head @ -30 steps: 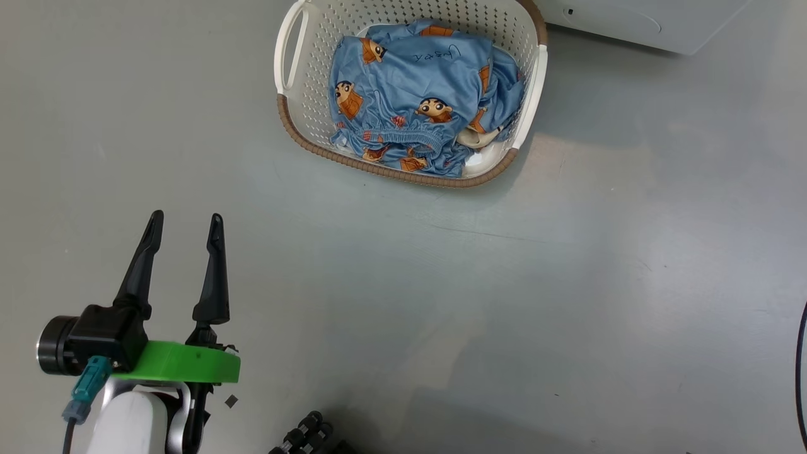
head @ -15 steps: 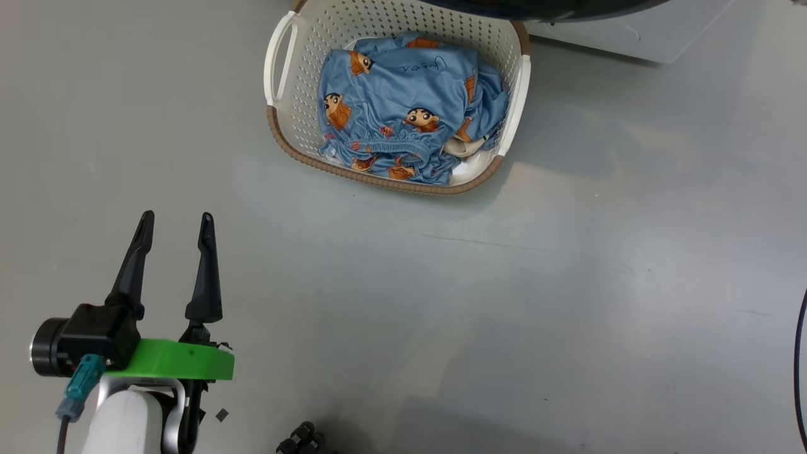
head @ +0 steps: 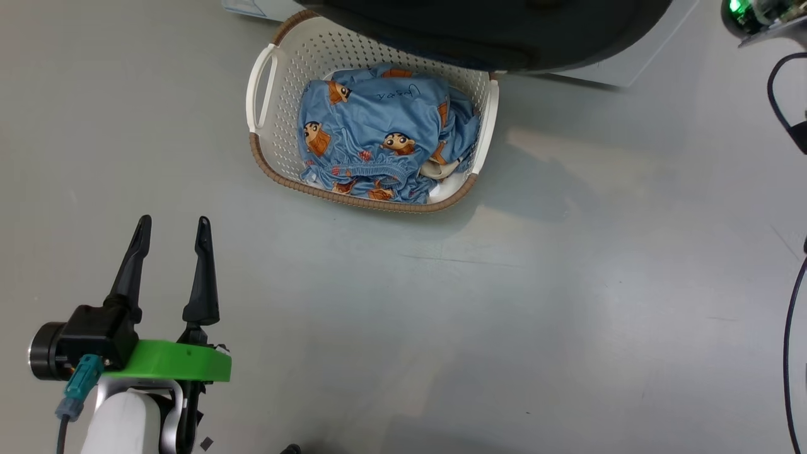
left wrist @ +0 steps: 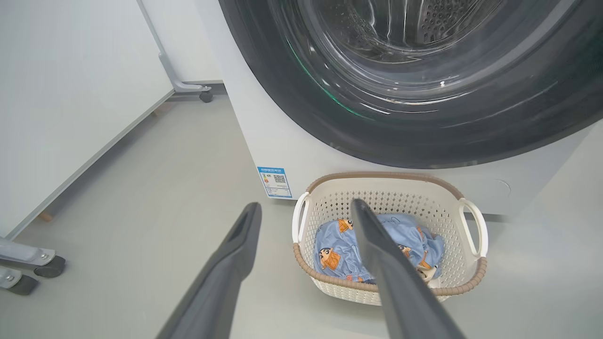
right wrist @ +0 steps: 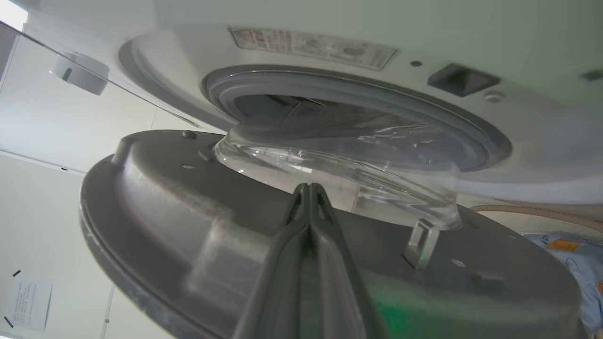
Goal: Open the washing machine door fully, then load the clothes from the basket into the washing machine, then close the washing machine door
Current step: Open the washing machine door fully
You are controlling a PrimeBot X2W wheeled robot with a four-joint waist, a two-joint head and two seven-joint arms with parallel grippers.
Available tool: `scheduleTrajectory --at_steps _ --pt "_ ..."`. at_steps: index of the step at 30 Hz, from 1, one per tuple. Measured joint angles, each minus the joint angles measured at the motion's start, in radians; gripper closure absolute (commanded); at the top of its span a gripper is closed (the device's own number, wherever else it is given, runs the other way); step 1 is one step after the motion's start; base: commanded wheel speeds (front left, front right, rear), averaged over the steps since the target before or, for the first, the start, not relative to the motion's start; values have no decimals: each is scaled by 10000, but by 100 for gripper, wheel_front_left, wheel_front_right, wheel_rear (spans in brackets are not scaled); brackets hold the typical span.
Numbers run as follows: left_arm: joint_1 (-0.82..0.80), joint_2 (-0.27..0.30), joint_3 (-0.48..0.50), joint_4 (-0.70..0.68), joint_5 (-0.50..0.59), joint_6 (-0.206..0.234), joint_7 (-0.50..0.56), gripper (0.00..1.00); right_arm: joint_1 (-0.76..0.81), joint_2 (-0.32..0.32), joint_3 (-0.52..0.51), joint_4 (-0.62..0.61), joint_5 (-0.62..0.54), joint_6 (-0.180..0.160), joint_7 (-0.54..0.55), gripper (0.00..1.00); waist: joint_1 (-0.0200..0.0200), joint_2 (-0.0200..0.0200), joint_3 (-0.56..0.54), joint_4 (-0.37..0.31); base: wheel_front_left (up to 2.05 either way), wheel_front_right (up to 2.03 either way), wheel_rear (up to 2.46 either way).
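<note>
The washing machine door [head: 492, 31] hangs partly open, its black rim over the far edge of the basket [head: 268, 151]. From inside, the door's clear glass bowl [right wrist: 339, 160] stands away from the grey gasket [right wrist: 377, 101] of the washing machine [left wrist: 292, 146]. My right gripper [right wrist: 308, 187] is shut, empty, its tips against the door's inner face below the bowl. The clothes [head: 372, 135], blue with cartoon figures, lie in the cream basket [left wrist: 391, 212]. My left gripper [head: 170, 222] stands open over the floor, well short of the basket.
A blue label sticker [left wrist: 275, 181] marks the machine's lower left front. A white board on castors [left wrist: 205, 95] stands to the machine's left. A black cable [head: 788, 340] runs down the right edge. Grey floor [head: 504, 315] spreads between me and the basket.
The head camera has shifted, so basket and floor slide down and left. The black door rim has swung into the top of the view, out over the basket. Left gripper stays open.
</note>
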Motion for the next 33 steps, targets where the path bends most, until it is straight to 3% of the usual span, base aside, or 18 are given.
scheduleTrajectory --at_steps 17,33 --pt "4 -2 12 318 -4 0 0 0 1894 1012 1124 -236 253 4 805 100 0 0 -1310 -379 0 0 0" --pt "288 -8 -635 738 -8 0 0 0 3873 1597 1639 -330 414 4 642 100 -1 0 -2777 -481 0 0 0"
